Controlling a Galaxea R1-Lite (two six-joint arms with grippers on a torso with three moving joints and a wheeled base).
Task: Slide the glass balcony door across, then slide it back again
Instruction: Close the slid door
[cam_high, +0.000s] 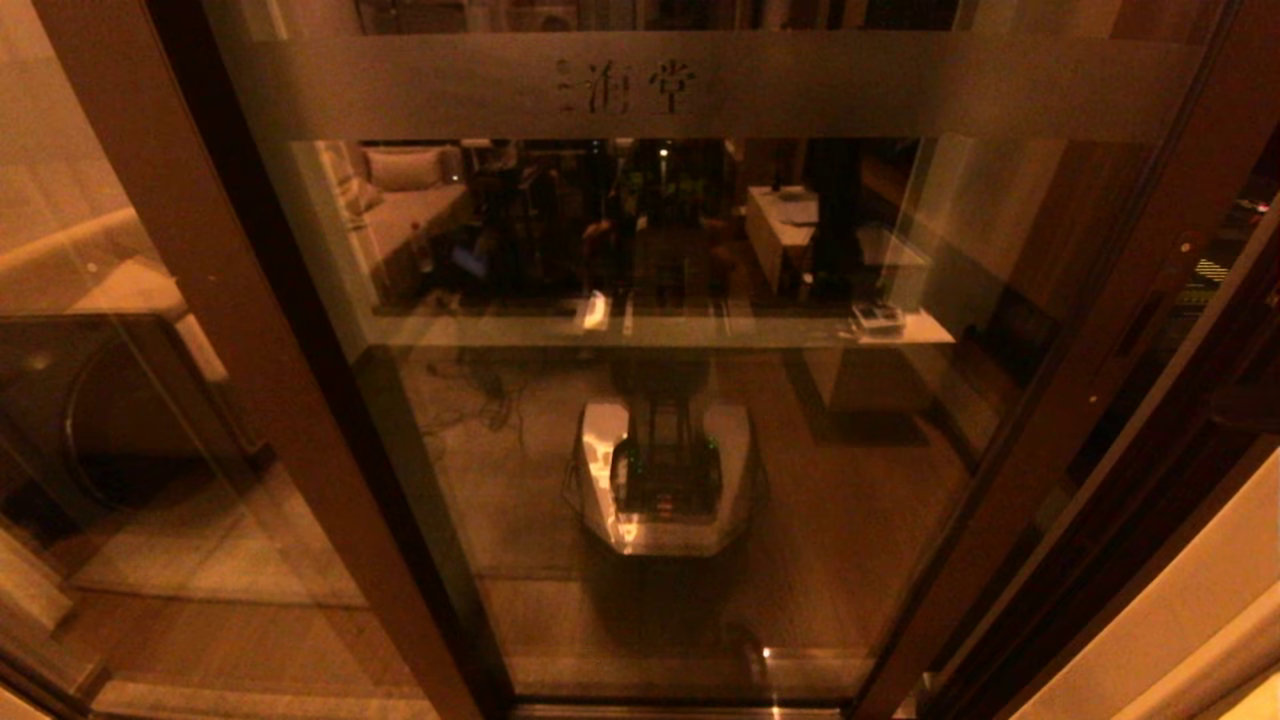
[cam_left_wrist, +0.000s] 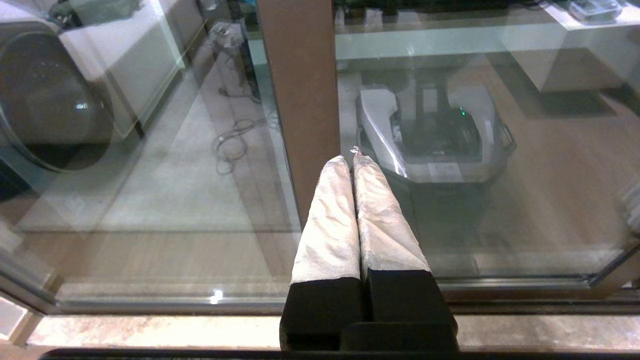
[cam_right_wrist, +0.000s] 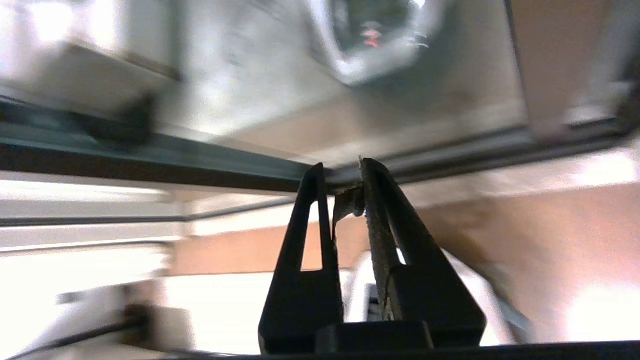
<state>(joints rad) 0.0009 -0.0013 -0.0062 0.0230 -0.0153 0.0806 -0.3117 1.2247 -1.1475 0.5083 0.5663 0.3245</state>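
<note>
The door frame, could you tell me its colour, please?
Dark brown door frame, clearest in the head view.

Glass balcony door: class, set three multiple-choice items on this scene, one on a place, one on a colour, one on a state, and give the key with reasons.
1. Where on the glass balcony door is the frosted band? A near the floor; B near the top; C halfway up.
2. What colour is the door's frame? A white; B green; C dark brown.
3. How do the fingers of the left gripper stand? A shut together; B spread wide; C clamped on a cup.

Key: B, the band crosses the glass above the reflected room; C, the stile beside the glass is dark brown; A, the wrapped fingers touch along their length. The right gripper is near a rail.
</note>
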